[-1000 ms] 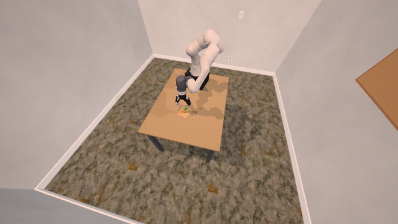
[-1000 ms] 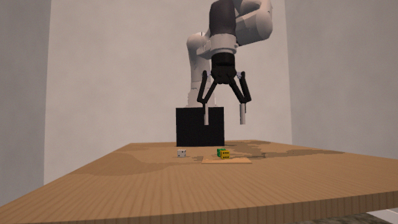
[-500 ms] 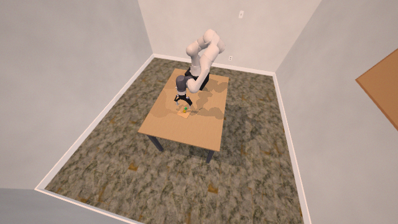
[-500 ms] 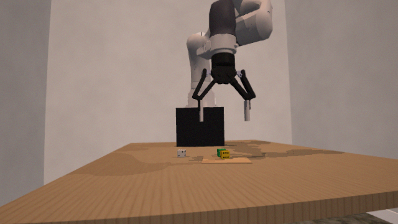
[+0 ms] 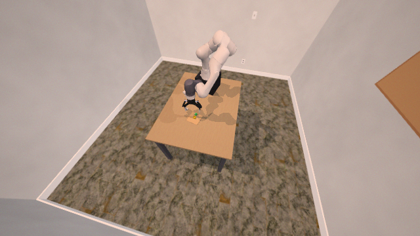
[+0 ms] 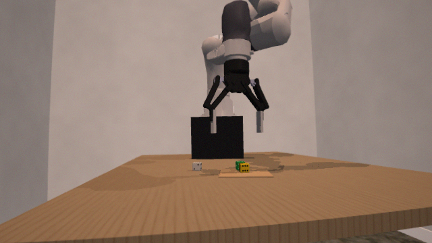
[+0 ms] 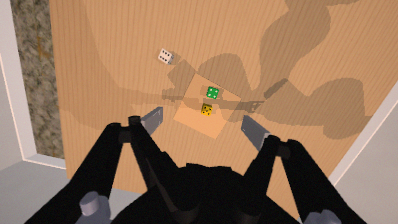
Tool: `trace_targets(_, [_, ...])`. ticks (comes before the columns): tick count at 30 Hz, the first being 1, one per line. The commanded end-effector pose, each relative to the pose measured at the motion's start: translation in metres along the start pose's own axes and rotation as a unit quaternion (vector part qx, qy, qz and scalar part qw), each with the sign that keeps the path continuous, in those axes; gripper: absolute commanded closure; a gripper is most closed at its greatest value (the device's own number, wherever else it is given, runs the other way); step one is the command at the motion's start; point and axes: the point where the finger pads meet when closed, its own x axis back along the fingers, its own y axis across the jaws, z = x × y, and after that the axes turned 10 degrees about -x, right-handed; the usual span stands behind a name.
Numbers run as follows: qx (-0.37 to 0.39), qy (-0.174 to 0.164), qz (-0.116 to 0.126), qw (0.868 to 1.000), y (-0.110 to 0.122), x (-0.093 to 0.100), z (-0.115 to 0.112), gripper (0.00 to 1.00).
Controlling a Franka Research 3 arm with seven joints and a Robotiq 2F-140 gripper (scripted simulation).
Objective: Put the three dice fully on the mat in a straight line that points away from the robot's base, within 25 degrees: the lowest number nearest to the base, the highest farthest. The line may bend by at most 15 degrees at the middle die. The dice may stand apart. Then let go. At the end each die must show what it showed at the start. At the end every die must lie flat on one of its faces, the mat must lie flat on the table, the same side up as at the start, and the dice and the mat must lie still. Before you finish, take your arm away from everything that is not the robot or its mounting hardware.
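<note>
My gripper (image 5: 193,109) (image 6: 236,132) (image 7: 202,118) is wide open and empty, high above the mat. The tan mat (image 5: 194,122) (image 6: 229,175) (image 7: 210,130) lies flat on the table. A green die (image 6: 238,165) (image 7: 212,92) lies on it on the base side, four pips up. A yellow die (image 5: 194,117) (image 6: 244,168) (image 7: 206,109) lies on the mat farther from the base, five up, with a small gap between the two. A white die (image 6: 197,166) (image 7: 166,56) lies on the table off the mat, six up, to the left and toward the base in the wrist view.
The wooden table (image 5: 210,137) (image 6: 216,202) (image 7: 120,60) carries the dice and mat. The robot's black base block (image 6: 217,142) stands at its far end in the exterior view. Arm shadows fall across the table and part of the mat. The table's left edge shows in the wrist view.
</note>
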Motion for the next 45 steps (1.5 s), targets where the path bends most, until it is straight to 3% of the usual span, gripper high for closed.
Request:
trace_targets(1, [0.087,-0.006,-0.001,0.996,-0.006,0.0,0.002,0.0])
trace_targets(11, [0.14,-0.006,-0.001,0.99,-0.012,-0.001,0.005,0.0])
trace_targets(28, [0.269,-0.006,-0.001,0.963,-0.026,-0.003,0.014,0.0])
trace_targets(43, [0.39,-0.006,0.0,0.921,-0.039,-0.005,0.023,0.0])
trace_targets(45, [0.39,-0.006,0.0,0.921,-0.039,-0.005,0.023,0.0])
